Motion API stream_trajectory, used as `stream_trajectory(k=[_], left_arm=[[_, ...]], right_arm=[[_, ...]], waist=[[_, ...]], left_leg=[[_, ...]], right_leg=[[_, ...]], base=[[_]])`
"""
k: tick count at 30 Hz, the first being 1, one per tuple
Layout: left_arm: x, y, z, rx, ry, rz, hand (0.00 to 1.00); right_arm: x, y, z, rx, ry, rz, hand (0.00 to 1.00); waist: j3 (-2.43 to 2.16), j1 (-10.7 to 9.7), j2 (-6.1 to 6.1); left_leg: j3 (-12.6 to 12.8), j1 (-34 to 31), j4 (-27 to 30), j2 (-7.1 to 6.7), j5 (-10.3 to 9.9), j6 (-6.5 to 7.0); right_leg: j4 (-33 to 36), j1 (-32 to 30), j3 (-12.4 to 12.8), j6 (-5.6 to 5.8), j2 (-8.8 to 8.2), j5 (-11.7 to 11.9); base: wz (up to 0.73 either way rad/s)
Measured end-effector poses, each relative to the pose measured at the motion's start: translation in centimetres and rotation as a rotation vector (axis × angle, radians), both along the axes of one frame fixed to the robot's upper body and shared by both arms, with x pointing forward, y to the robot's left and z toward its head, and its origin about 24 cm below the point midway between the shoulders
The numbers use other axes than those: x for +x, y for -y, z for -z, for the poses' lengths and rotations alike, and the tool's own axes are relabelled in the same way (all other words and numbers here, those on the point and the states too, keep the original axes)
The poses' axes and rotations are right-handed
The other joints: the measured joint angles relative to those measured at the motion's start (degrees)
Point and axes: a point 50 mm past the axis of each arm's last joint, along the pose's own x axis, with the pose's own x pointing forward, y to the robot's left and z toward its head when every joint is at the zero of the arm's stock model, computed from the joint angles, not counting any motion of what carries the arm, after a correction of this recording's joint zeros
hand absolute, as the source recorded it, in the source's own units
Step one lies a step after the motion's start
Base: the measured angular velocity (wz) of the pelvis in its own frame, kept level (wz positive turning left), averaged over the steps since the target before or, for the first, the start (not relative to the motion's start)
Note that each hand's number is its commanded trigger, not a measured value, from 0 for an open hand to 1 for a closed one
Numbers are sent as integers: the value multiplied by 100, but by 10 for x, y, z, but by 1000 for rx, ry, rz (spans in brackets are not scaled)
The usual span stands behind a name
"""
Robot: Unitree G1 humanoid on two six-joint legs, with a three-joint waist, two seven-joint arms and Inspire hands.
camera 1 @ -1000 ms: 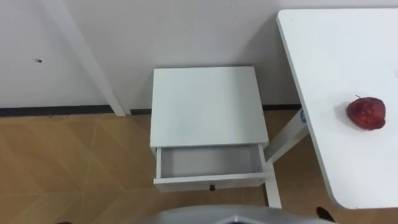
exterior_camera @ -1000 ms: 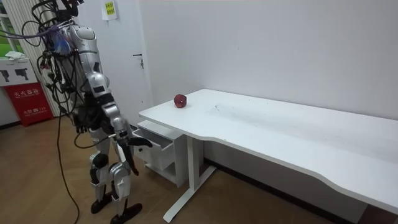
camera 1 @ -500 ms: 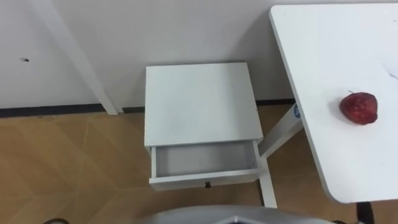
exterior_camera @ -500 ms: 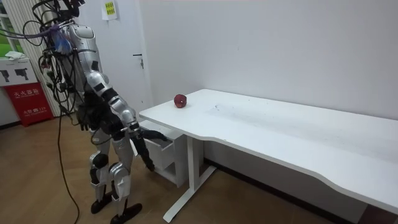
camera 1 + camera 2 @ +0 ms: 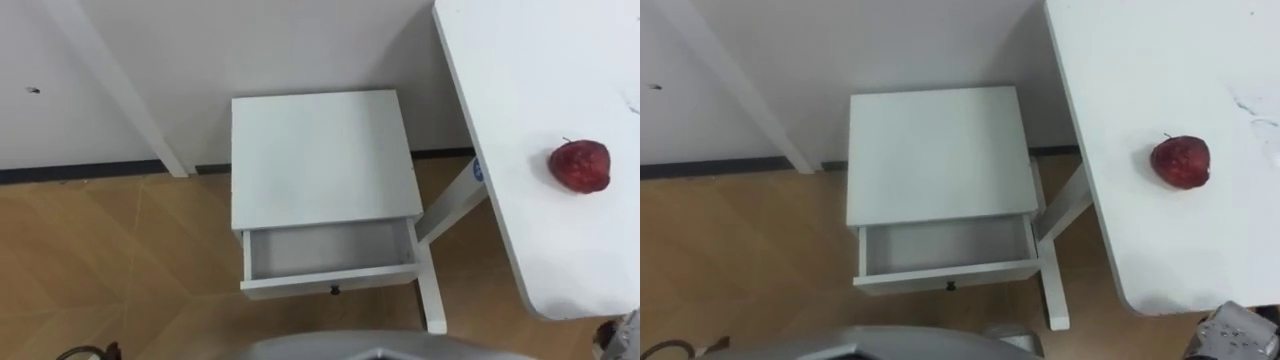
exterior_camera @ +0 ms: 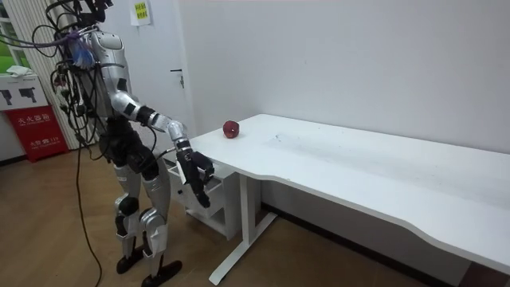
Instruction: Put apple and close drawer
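A dark red apple (image 5: 580, 165) lies on the white table (image 5: 510, 80) near its left edge, at the right of the eye views. Left of the table stands a small white cabinet (image 5: 318, 150) against the wall. Its drawer (image 5: 330, 252) is pulled open and holds nothing. In the room view I stand in front of the cabinet with my right hand (image 6: 198, 177) raised before me, below the table's edge, its fingers hanging relaxed and holding nothing. A bit of that hand (image 5: 1238, 335) shows at the lower right, well short of the apple (image 5: 1181, 161).
The table's white leg (image 5: 432, 290) stands just right of the open drawer. A slanted white strip (image 5: 110, 80) runs down the wall at the left. Wooden floor (image 5: 110, 260) lies left of the cabinet. A red sign (image 6: 36, 131) stands behind me.
My right arm has swung up from beside my leg to about table height in the room view. The eye view has shifted slightly; apple and drawer have not moved.
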Motion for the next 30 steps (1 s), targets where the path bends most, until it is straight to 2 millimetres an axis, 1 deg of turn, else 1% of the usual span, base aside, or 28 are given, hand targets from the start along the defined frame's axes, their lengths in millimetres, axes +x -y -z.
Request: stream_trajectory(k=[1, 3, 4, 6, 8, 10, 11, 12, 14, 15, 19, 20, 21, 22, 25, 26, 27, 30], left_arm=[[0, 0, 0, 0, 1, 1, 0], [-1, 0, 0, -2, 3, 3, 0], [-1, 1, 0, -2, 5, 4, 0], [-1, 1, 0, -2, 12, 7, 0], [-3, 1, 0, -3, 9, 8, 0], [-4, 3, 1, -9, -1, 16, 0], [-4, 6, 2, -16, -7, 35, 0], [-3, 8, 3, -22, -5, 45, 0], [-3, 10, 3, -26, -9, 61, 0], [-3, 12, 4, -31, -15, 79, 0], [-1, 17, 6, -45, -25, 124, 0], [-1, 18, 6, -46, -26, 127, 0], [-1, 18, 6, -46, -26, 127, 0], [-2, 18, 6, -46, -29, 127, 0], [-5, 18, 6, -47, -36, 125, 0], [-6, 18, 6, -47, -40, 124, 0], [-7, 19, 6, -52, -45, 123, 0], [-9, 19, 6, -61, -52, 122, 0]], right_arm=[[2, 2, -7, -38, -3, -4, 0], [10, 12, -33, -193, -21, -35, 0], [13, 13, -40, -237, -25, -47, 0], [22, 18, -63, -360, -33, -77, 0], [30, 16, -75, -438, -69, -125, 0], [39, 11, -83, -518, -117, -180, 0], [44, 8, -90, -580, -146, -214, 0], [49, 4, -97, -646, -174, -249, 0], [56, -2, -104, -740, -219, -305, 0], [62, -7, -107, -798, -249, -358, 0], [76, -20, -106, -899, -285, -519, 0], [79, -24, -104, -925, -302, -579, 0], [81, -27, -102, -947, -318, -642, 0], [82, -29, -101, -952, -319, -673, 0], [89, -35, -95, -979, -328, -802, 0], [91, -37, -88, -974, -338, -863, 0], [92, -40, -81, -957, -345, -923, 0], [95, -45, -73, -945, -336, -1026, 0]], waist=[[0, -4, 6], [-1, -2, 32], [-3, 6, 32], [-13, 32, 38], [-16, 63, 45], [-30, 87, 72], [-38, 128, 96], [-34, 163, 111], [-40, 209, 120], [-39, 217, 121], [-37, 298, 115], [-28, 327, 102], [-2, 335, 81], [7, 340, 67], [3, 367, 56], [-2, 366, 42], [7, 367, 16], [5, 372, 24]], left_leg=[[-2, 0, -6, 0, 0, 0], [-18, 1, -16, 5, 0, 0], [-17, 1, -16, 6, 2, 2], [-1, -1, -15, 8, 5, 1], [11, -4, -15, 8, 7, -1], [19, -11, 7, 8, 8, -1], [38, -32, 5, 7, 8, 0], [39, -51, 13, 3, 9, 1], [40, -38, 10, 8, 10, -1], [43, -26, 11, 9, 10, -2], [48, 13, 9, 13, 11, -2], [48, 25, 2, 16, 11, -2], [46, 78, -14, 22, 13, -3], [46, 104, -25, 35, 13, -3], [33, 125, -43, 39, 12, -3], [29, 137, -48, 40, 12, -3], [28, 161, -70, 40, 12, -3], [28, 167, -81, 39, 12, -3]], right_leg=[[2, 0, 0, 0, 0, 0], [6, -8, -6, -1, -1, 1], [7, -10, -6, -4, -1, 2], [12, -12, -7, -7, -1, 4], [15, -22, -3, -7, 3, 5], [16, -36, 0, -9, 6, 5], [16, -72, 7, -9, 4, 6], [13, -85, 13, -10, 3, 6], [12, -78, 13, -10, 6, 6], [11, -70, 17, -10, 7, 6], [-3, -52, 27, -10, 3, 6], [-7, -42, 31, -10, 3, 6], [-27, 13, 21, -10, 2, 6], [-36, 39, 18, -10, 2, 6], [-96, 104, 4, -10, -3, 7], [-95, 109, 3, -10, -1, 7], [-92, 116, 4, -10, 0, 7], [-90, 116, 6, -10, 1, 6]], base=[[0], [0], [0], [0], [0], [-3], [-5], [0], [0], [0], [0], [0], [0], [0], [0], [0], [0], [0]])
